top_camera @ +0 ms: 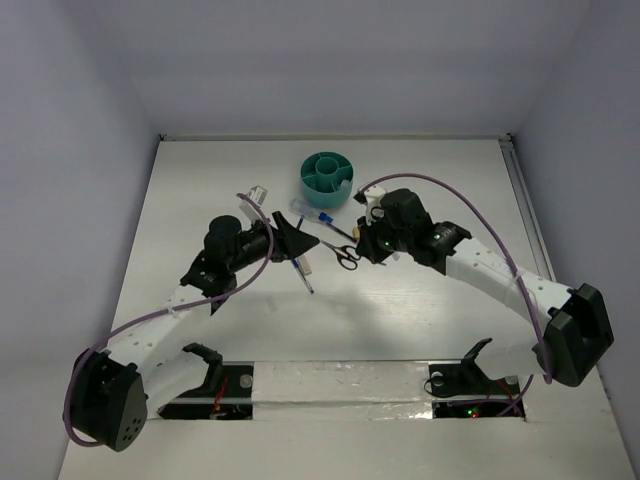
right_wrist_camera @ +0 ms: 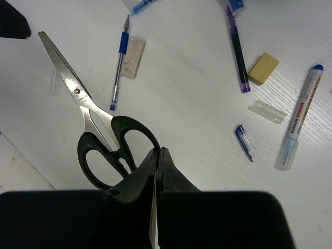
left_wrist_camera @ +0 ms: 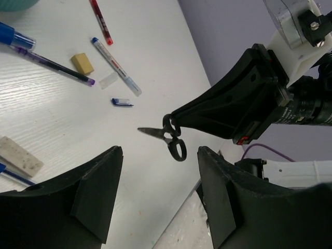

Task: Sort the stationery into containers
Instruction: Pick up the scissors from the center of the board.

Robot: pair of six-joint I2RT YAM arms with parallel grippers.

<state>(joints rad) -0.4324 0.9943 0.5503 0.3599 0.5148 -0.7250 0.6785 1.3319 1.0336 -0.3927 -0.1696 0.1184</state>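
1. The table (top_camera: 200, 190) spreads wide from its left edge to the left gripper (left_wrist_camera: 158, 155), whose fingers are apart, with a blue pen (right_wrist_camera: 123, 44) beside it.
2. The teal cup (top_camera: 322, 200) stands mid-table near the far edge, with a red pen (left_wrist_camera: 101, 23) near it.
3. The right gripper (right_wrist_camera: 156, 155), fingers pressed together, touches the scissors (right_wrist_camera: 85, 104) at the handle; the table runs wide to its right edge.

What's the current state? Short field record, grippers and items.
right gripper: shut on the scissors' handle
scissors: blades closed, held by one handle loop
left gripper: open, nothing between the fingers
cup: far side of the table, apart from both grippers
loose on table: red pen, purple pen, white marker, blue pen, eraser
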